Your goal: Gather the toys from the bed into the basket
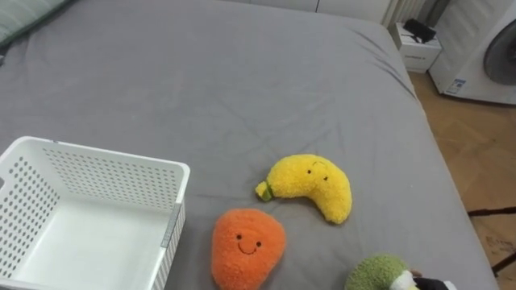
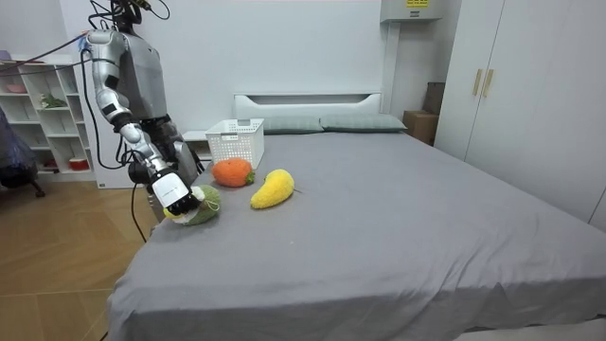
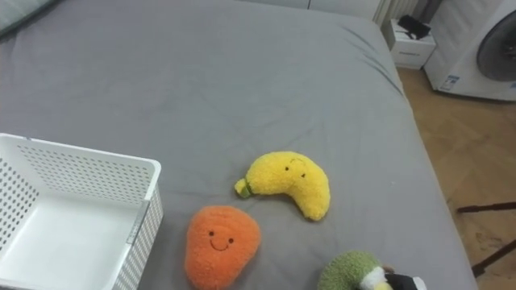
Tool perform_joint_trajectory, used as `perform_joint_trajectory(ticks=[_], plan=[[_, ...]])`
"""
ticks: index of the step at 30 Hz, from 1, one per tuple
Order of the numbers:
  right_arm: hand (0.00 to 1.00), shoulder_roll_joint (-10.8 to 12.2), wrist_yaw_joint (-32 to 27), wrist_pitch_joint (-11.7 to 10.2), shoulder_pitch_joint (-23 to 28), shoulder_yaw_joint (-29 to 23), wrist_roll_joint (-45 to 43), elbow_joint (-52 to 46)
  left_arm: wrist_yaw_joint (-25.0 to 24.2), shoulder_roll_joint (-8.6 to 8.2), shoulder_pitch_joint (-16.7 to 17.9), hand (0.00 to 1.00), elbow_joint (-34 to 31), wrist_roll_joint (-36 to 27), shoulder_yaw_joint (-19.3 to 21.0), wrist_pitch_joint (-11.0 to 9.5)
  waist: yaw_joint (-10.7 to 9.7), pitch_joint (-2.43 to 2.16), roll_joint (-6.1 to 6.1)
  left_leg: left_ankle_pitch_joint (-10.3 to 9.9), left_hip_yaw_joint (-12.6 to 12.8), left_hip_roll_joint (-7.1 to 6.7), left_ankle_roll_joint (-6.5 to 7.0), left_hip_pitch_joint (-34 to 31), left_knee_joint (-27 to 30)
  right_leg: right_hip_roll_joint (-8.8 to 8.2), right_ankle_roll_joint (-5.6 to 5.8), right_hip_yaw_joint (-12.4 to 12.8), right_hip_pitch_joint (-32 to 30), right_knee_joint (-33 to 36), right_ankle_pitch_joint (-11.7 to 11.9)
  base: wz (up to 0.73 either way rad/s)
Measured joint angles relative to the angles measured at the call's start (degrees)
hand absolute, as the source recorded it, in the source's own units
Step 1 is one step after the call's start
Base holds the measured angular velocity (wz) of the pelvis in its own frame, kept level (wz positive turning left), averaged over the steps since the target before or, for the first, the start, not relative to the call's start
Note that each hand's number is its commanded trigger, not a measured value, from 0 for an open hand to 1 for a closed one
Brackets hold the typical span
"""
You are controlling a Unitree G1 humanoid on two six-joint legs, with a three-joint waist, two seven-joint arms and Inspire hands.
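Left eye view: the green plush toy (image 1: 377, 272) lies on the grey bed (image 1: 242, 72) at the lower right edge of the picture, close to the bed's right side. The right hand (image 2: 178, 196) rests against this toy. The hand is mostly closed; whether it is clamped on the toy cannot be told from any view.

The orange plush toy (image 1: 247, 246) lies to the left of the green one, apart from it, with its stitched smile facing up. The yellow banana plush (image 1: 314, 184) lies just beyond the orange toy, near it but not touching, its green stem end pointing left. Both lie free on the sheet.

The white perforated basket (image 1: 97, 155) stands on the bed left of the orange toy, close beside it. No toy shows in the visible part of its interior.

Room view: the robot stands on the wooden floor (image 2: 57, 275) at the side of the bed, on the room view's left, with its right arm reaching down to the green toy. Pillows (image 2: 365, 122) lie at the head of the bed, beyond the basket.
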Motion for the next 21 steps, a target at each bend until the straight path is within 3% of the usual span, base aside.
perform_joint_trajectory(ticks=[6, 8, 13, 21], plan=[[1.00, -0.03, -0.12, 0.88, -0.18, -0.02, 1.25, -1.55, 0.22, 0.05, -0.41, 0.00, 0.00, -0.02, 0.11, 0.01, 0.14, 0.03, 0.01, 0.00, 0.01, -0.01, 0.00, -0.06, -0.02, 0.00, 0.00, 0.04, -0.15, 0.03, 0.00, 0.00], [1.00, -0.03, -0.02, 2.74, -0.07, -0.03, 1.14, -6.28, 0.44, 0.04, -0.45, 0.00, -0.76, 0.01, 0.22, 0.09, -0.04, 0.12, 0.16, 0.00, 0.06, 0.01, 0.00, -0.17, -0.02, 0.00, -0.01, 0.17, -0.34, 0.12, 0.01, -0.02], [1.00, 0.03, 0.07, 2.53, -0.22, 0.53, 2.78, -15.71, 1.57, 0.06, -2.34, 0.00, 0.09, -0.10, 0.17, 0.13, 0.17, 0.02, 0.63, 0.02, 0.37, 0.00, 0.01, -0.07, -0.34, -0.03, -0.02, 0.30, -0.49, 0.27, 0.02, -0.01], [1.00, 0.02, 1.36, 3.18, -0.24, 1.16, 3.80, -29.59, 1.68, -0.04, -2.43, 0.00, 0.11, 0.01, 0.01, 0.85, 0.28, 0.17, 0.74, 0.02, 0.70, 0.00, 0.01, -0.12, -0.73, 0.01, -0.01, 0.61, -0.80, 0.21, 0.02, -0.01]])
